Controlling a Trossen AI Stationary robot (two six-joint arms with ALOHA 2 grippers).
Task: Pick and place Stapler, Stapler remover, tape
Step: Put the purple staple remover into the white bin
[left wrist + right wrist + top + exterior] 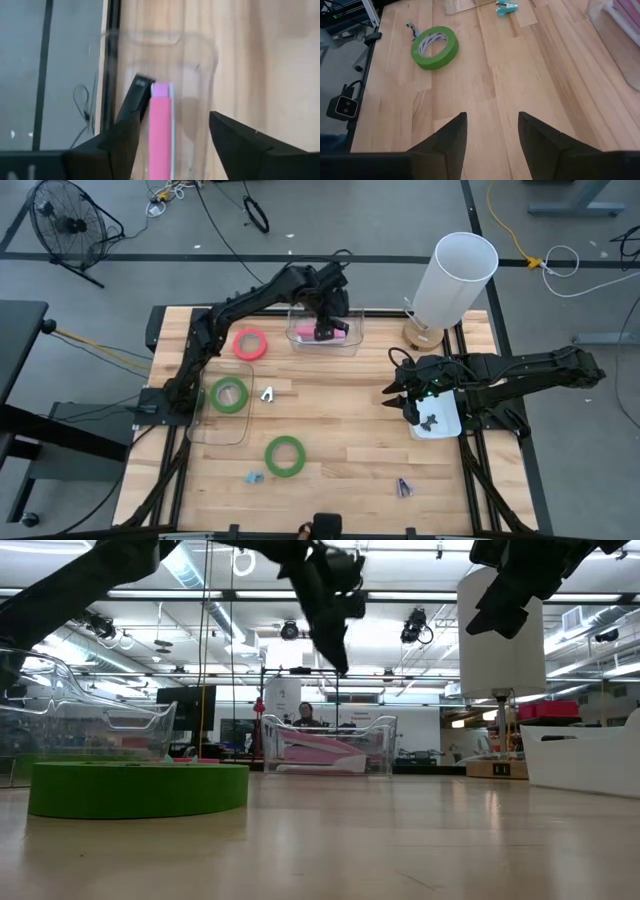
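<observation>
A pink stapler [161,125] lies flat on the bottom of a clear plastic bin [325,338] at the table's far middle. My left gripper [172,120] hangs open above it, one finger on either side and clear of it; the low view shows it well over the bin's rim [325,722]. A pink-red tape roll [250,343] lies left of the bin. One green roll [229,394] lies in a clear tray at the left, another [285,455] on the bare wood. A small staple remover [267,394] lies beside the tray. My right gripper [491,120] waits open at the right.
A white cylinder lamp [455,275] stands at the far right. A white bin [440,422] sits under my right arm. A teal remover [253,477] and a purple one [404,487] lie near the front edge. Bare wood spreads across the table's middle.
</observation>
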